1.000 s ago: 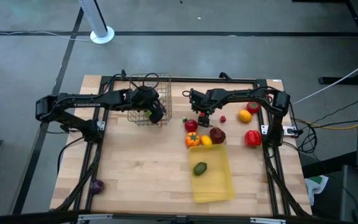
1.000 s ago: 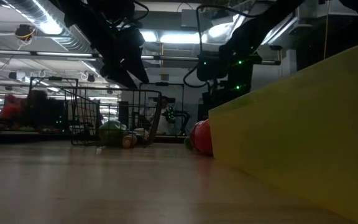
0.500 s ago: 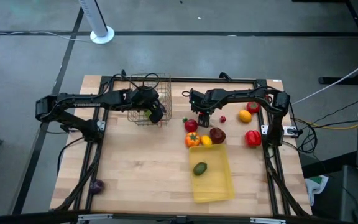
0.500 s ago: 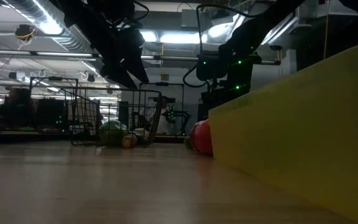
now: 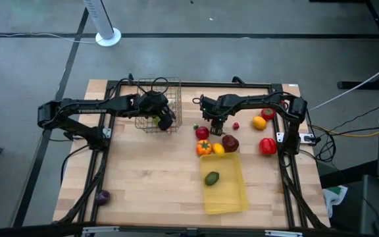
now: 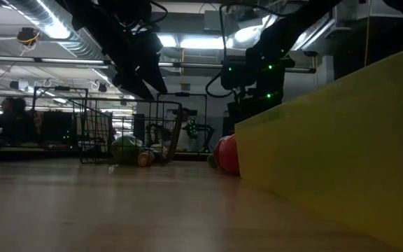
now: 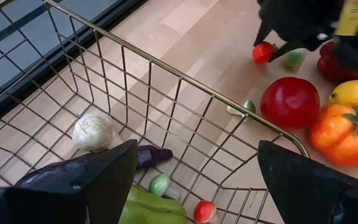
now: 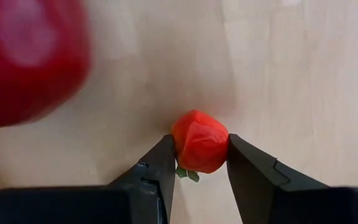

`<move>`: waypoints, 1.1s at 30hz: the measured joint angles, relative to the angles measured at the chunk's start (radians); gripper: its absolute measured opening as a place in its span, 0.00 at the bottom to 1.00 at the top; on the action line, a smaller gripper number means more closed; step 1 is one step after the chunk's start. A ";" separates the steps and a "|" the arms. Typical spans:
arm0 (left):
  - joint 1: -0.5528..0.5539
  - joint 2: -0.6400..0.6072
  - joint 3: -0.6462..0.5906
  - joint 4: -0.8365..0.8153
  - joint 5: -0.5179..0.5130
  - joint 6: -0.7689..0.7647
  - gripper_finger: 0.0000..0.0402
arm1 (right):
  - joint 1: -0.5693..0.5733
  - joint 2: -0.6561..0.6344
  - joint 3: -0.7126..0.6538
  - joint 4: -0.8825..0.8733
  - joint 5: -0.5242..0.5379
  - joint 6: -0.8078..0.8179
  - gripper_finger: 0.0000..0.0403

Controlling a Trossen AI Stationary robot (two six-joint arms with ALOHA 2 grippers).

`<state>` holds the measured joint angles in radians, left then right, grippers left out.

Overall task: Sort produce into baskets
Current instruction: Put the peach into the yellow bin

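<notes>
My right gripper (image 5: 215, 125) is shut on a small red fruit (image 8: 199, 141) at the table's far middle, next to a cluster of a red apple (image 5: 202, 132), an orange tomato (image 5: 204, 147), a lemon (image 5: 218, 149) and a dark red fruit (image 5: 229, 141). My left gripper (image 5: 164, 119) hangs open and empty over the near right corner of the wire-mesh basket (image 5: 156, 105). The basket holds a purple eggplant (image 7: 148, 155), a white garlic (image 7: 94, 131) and a green pepper (image 7: 154, 208). The yellow tray (image 5: 227, 194) holds a green avocado (image 5: 212, 178). My right gripper pinches the small red fruit by its two opposite sides (image 8: 179, 144) between its two fingertips. The fingers come from above and point down. A green leaf (image 8: 185, 174) shows under the fruit. Whether the fruit rests on the table or hangs just above it, I cannot tell.
A red pepper (image 5: 267, 145), an orange fruit (image 5: 259, 122), a red tomato (image 5: 267, 113) and a tiny red piece (image 5: 235, 125) lie at the far right. A purple piece (image 5: 102, 196) lies by the frame at the near left. Bare wood lies at the near left.
</notes>
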<state>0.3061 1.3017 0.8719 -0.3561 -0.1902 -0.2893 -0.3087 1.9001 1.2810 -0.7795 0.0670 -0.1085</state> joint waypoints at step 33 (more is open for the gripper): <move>0.000 0.000 0.000 0.000 0.000 -0.026 0.82 | 0.706 -0.002 0.409 -0.416 0.019 0.085 0.31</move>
<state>0.3061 1.3014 0.8719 -0.3565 -0.1905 -0.3153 0.3974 1.8984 1.6897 -1.1952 0.0860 -0.0235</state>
